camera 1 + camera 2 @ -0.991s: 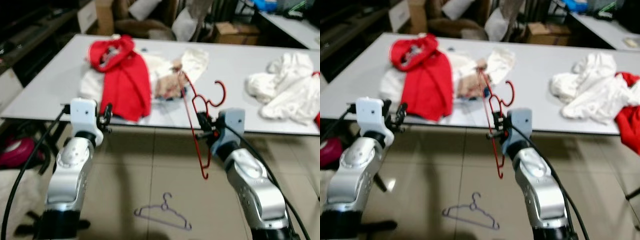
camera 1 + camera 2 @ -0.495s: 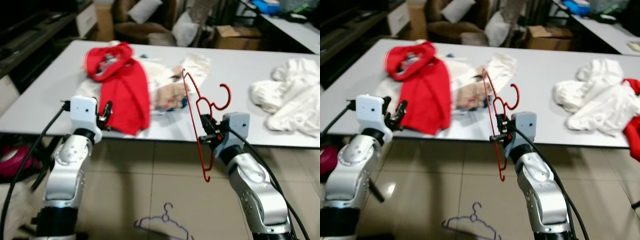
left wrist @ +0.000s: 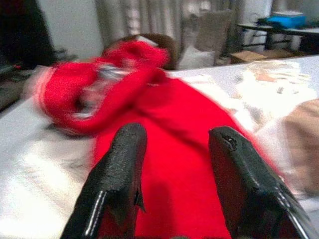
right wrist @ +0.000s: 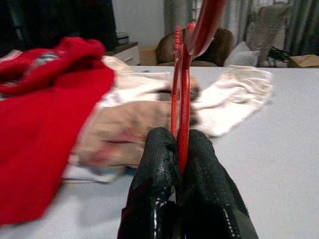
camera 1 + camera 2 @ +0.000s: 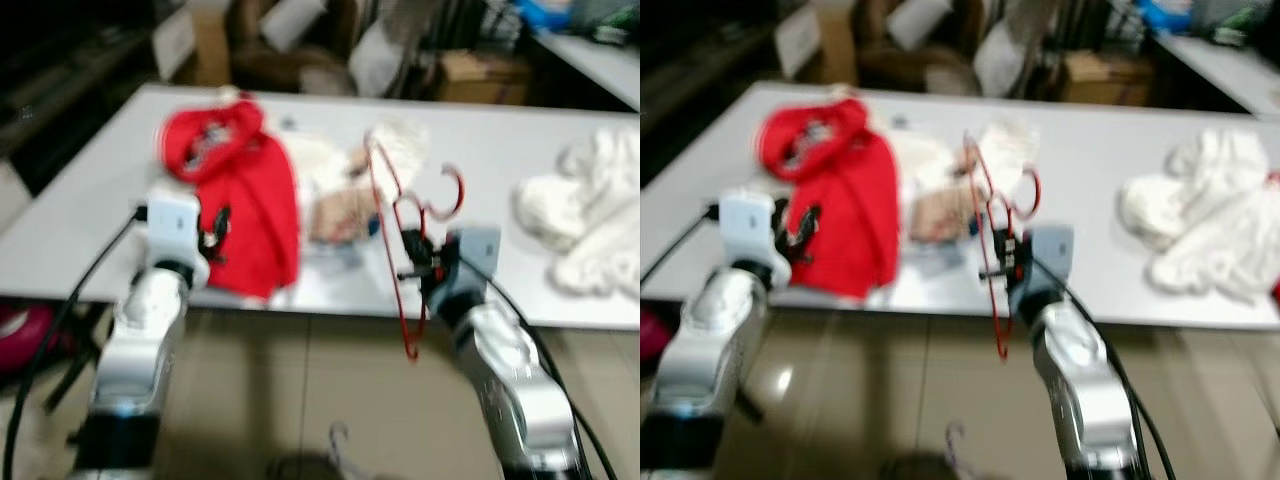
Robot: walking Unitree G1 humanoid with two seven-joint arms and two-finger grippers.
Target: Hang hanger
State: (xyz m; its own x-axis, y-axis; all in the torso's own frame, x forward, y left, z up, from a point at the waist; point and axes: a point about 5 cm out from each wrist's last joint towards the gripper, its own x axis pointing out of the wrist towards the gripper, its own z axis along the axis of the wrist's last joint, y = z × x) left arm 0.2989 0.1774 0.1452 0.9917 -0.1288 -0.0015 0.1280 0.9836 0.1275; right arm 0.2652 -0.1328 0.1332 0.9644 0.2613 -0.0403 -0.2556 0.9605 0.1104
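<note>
Evenly lit indoors; motion blur softens everything.

The red hanger (image 5: 402, 232) is thin, made of bent red wire, with a curly hook (image 5: 452, 190) at one end. It is up in the air, turned on its side, so it stands tall and narrow. The hook points off to the right and up. One long end sticks up high and the other end hangs down low, below the edge of the white table (image 5: 90, 210). The right gripper (image 4: 179, 149) pinches the hanger tight near its middle, with both black fingers pressed against the wire. The pictures are a bit blurry.
</note>
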